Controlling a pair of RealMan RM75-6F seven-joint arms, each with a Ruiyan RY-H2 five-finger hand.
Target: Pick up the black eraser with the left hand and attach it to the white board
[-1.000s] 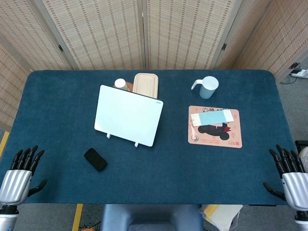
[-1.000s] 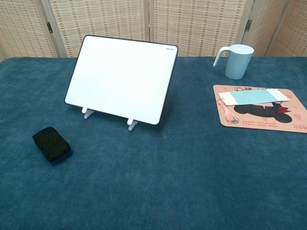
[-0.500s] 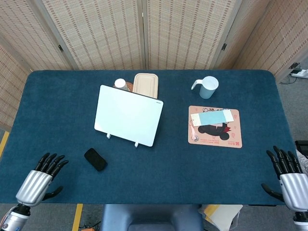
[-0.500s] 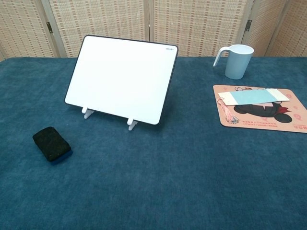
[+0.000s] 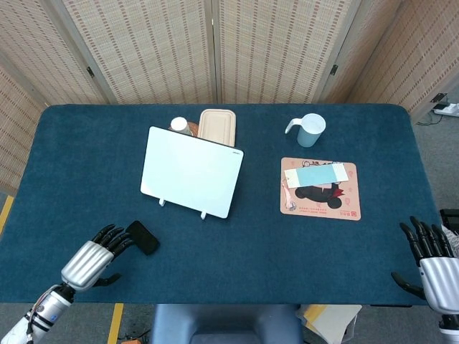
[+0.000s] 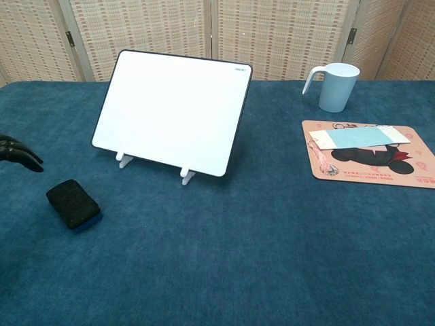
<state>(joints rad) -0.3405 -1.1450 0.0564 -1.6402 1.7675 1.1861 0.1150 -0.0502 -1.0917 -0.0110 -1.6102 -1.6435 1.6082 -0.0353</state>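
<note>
left hand (image 5: 97, 252) hovers open, fingers spread, just beside the black eraser (image 5: 143, 237) and not holding it; right hand (image 5: 434, 260) idles open at the right edge of the worktop (image 5: 237, 244). biggest risk is the white board (image 5: 191, 170): it only leans on small feet, so a hard press while attaching could tip it back onto the containers behind. next, the eraser lies flat on the cloth in front of the board's left corner, so low fingers may shove it instead of closing round it. lastly, a weak pinch could drop it mid-lift.
</note>
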